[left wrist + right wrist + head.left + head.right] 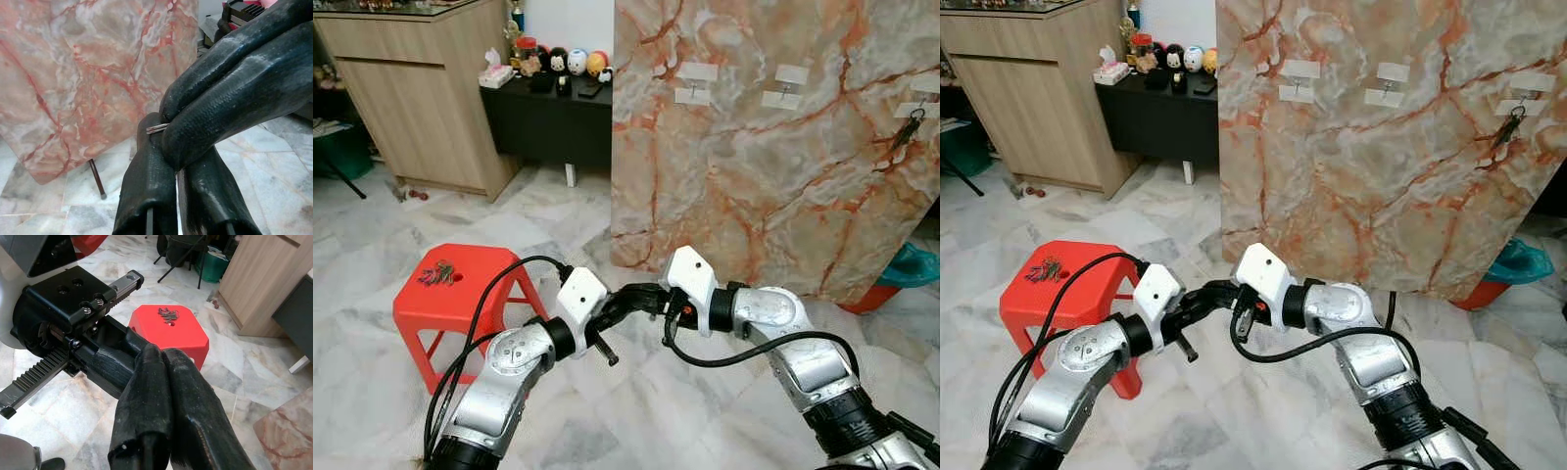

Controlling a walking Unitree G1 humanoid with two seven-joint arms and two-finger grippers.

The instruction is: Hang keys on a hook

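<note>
Left end effector [628,299]: I held it in front of my chest, its two black fingers pressed together; in the left wrist view a small silvery piece showed just where my fingers [146,181] met those of the other arm; I could not tell what the piece was.
Right end effector [651,292]: its fingers were closed; their tips touched the tips of the left one.
Keys [437,275]: a small bunch lay on top of the red stool [470,294], to my left and well apart from both arms; I could not tell whether I held any between the two grippers.
Hooks: on the marble panel [744,157] there were white adhesive hooks; one [695,81] and the next [785,86] looked free; on the hook at the right edge some keys [907,130] hung already.
Progress: in my judgement one bunch was done; the bunch on the stool was not yet picked up; reaching, grasping, carrying and hanging were left.
Views: the head views showed panel, hooks and stool together; the right wrist view showed the stool and its keys [168,313] closer, and the left wrist's black housing; the left wrist view showed the panel's lower edge and a thin support leg [97,178].
</note>
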